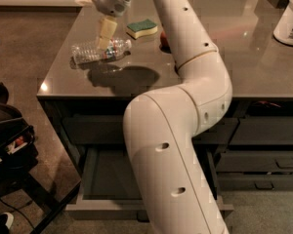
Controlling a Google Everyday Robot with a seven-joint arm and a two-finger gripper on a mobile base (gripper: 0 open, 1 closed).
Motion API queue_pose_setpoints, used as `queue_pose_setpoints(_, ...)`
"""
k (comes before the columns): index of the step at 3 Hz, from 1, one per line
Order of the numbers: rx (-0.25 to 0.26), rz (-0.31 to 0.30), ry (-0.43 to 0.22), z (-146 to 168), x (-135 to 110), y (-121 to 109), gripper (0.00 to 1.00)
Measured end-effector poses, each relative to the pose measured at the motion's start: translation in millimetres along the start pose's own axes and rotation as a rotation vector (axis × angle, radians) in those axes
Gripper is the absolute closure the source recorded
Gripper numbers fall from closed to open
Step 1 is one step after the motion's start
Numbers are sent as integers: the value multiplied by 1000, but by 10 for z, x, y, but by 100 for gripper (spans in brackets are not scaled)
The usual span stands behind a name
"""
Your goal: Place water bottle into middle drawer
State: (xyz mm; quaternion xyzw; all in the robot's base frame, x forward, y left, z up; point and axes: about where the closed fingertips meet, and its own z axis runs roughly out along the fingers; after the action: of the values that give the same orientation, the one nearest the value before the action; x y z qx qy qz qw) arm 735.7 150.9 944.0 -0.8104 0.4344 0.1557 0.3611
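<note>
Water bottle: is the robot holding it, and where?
No. The gripper is in the air above the water bottle, lying on the table.
</note>
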Motion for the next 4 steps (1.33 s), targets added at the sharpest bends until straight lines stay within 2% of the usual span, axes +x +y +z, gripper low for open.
queue_pose_setpoints(1, -36, 15, -16, 167, 10, 48, 0)
queue_pose_setpoints(2, -96, 50, -11, 310, 108, 179, 0)
queue_pose_setpoints(3, -128, 87, 9, 386, 246, 265, 0)
queue_pose_setpoints(4, -128, 87, 9, 388, 247, 265, 0)
